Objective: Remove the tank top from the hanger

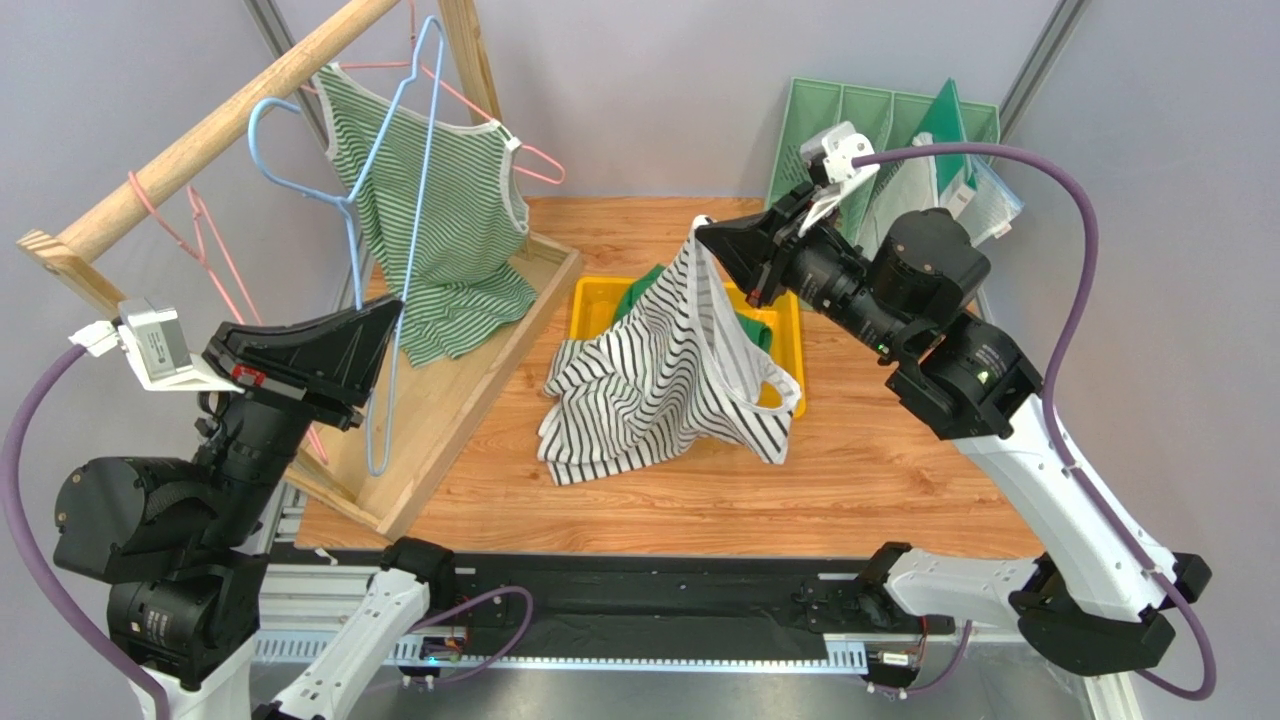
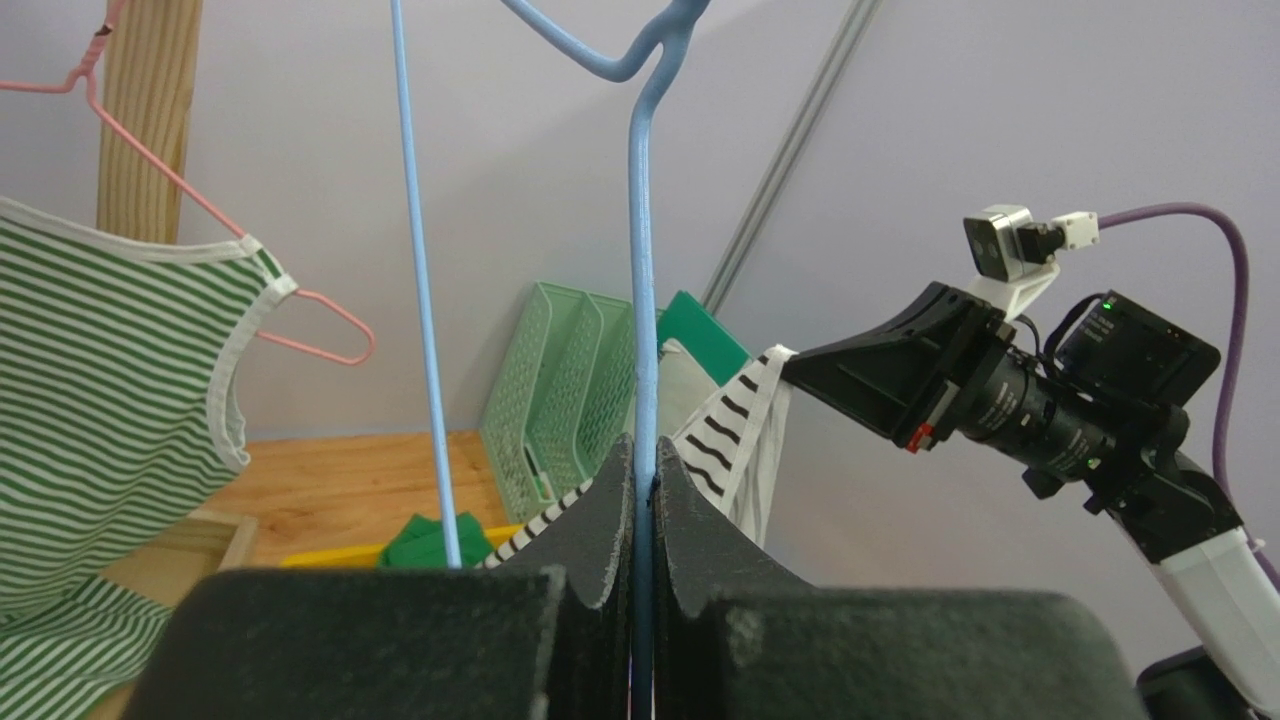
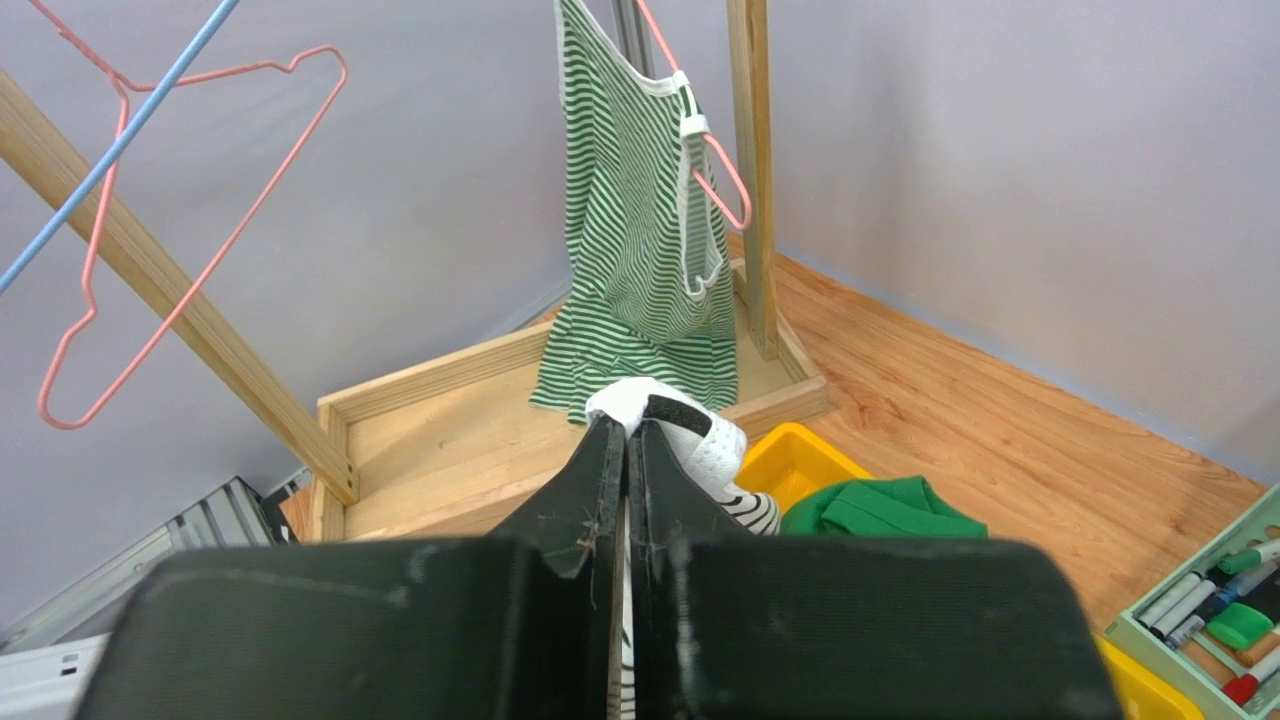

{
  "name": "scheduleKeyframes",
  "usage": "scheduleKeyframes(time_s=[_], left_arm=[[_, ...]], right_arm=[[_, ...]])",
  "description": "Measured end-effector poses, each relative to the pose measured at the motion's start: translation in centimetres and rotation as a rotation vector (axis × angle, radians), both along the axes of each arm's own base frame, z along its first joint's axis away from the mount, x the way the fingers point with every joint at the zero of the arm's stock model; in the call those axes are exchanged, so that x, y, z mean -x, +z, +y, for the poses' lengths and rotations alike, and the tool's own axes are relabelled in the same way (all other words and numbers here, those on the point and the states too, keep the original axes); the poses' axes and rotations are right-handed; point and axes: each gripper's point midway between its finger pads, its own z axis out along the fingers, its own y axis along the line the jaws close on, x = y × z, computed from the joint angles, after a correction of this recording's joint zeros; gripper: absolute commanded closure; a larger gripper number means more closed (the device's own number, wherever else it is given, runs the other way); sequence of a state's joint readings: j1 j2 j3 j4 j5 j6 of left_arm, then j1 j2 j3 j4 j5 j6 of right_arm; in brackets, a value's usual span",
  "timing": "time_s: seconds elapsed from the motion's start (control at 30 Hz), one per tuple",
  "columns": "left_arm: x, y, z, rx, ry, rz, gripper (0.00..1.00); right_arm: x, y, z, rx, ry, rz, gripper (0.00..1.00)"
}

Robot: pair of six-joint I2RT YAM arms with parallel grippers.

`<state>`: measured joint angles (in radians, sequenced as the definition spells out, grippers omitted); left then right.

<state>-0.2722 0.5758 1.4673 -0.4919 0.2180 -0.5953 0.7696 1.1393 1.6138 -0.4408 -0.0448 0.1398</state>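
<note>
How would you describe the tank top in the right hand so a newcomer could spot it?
Find the yellow bin on the wooden table. The tank top hangs over it from the right hand. Its stripes are black and white, unlike the green-striped top on the rack.

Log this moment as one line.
left gripper: shut on blue hanger | right gripper: shut on black-and-white tank top | tank top: off hanger, hanging at yellow bin

Left gripper [image 2: 646, 477]: jaws closed on the vertical wire of a blue hanger [image 2: 645, 300]. A second blue wire rises just to its left.

Right gripper [image 2: 800, 369]: pinching a black-and-white striped garment [image 2: 733, 428], held clear of the hanger.

Far left: a green-striped tank top [image 2: 105, 390] hangs on a pink hanger [image 2: 308, 315]. Green mesh baskets [image 2: 556, 393] stand behind.
</note>
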Motion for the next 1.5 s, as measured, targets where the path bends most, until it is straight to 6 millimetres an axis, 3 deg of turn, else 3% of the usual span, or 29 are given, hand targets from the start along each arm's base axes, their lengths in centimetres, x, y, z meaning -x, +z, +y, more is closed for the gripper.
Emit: scheduleKeyframes(time_s=[0.23, 0.43, 0.57, 0.7, 0.87, 0.97, 1.07, 1.1, 1.17, 1.27, 1.37, 1.5], left_arm=[[-0.1, -0.4, 0.0, -0.002, 0.002, 0.018, 1.0], [0.0, -0.7, 0.0, -0.005, 0.002, 0.027, 1.0], [0.3, -1.0, 0.1, -0.007, 0.002, 0.034, 1.0], [0.6, -1.2, 0.2, -0.009, 0.002, 0.039, 1.0], [0.6, -1.7, 0.2, -0.011, 0.002, 0.048, 1.0], [0.4, -2.2, 0.2, -0.015, 0.002, 0.061, 1.0], [0.3, -2.5, 0.1, -0.018, 0.002, 0.071, 1.0], [0.3, -2.6, 0.1, -0.018, 0.002, 0.073, 1.0], [0.4, -2.7, 0.1, -0.02, 0.002, 0.077, 1.0], [0.6, -2.9, 0.2, -0.021, 0.002, 0.081, 1.0], [0.8, -3.0, 0.3, -0.021, 0.002, 0.08, 1.0], [1.1, -3.1, 0.3, -0.021, 0.0, 0.079, 1.0]], right_arm=[[-0.7, -1.1, 1.7, 0.051, 0.056, -0.014, 1.0], [-2.8, -5.1, 5.9, 0.115, 0.147, 0.057, 1.0], [-4.8, -10.7, 9.2, 0.166, 0.198, 0.195, 0.99], [-5.1, -17.8, 11.8, 0.244, 0.243, 0.348, 0.97], [-3.9, -27.8, 15.6, 0.413, 0.276, 0.512, 0.88], [-2.1, -34.4, 17.2, 0.556, 0.281, 0.596, 0.8], [0.2, -39.5, 17.7, 0.691, 0.287, 0.644, 0.64], [0.7, -40.4, 17.7, 0.718, 0.288, 0.651, 0.51], [1.9, -42.0, 17.9, 0.77, 0.296, 0.66, 0.43], [2.6, -42.6, 18.0, 0.792, 0.306, 0.659, 0.22], [2.5, -42.6, 18.2, 0.805, 0.295, 0.629, 0.15], [2.1, -43.7, 18.5, 0.853, 0.244, 0.566, 0.12]])
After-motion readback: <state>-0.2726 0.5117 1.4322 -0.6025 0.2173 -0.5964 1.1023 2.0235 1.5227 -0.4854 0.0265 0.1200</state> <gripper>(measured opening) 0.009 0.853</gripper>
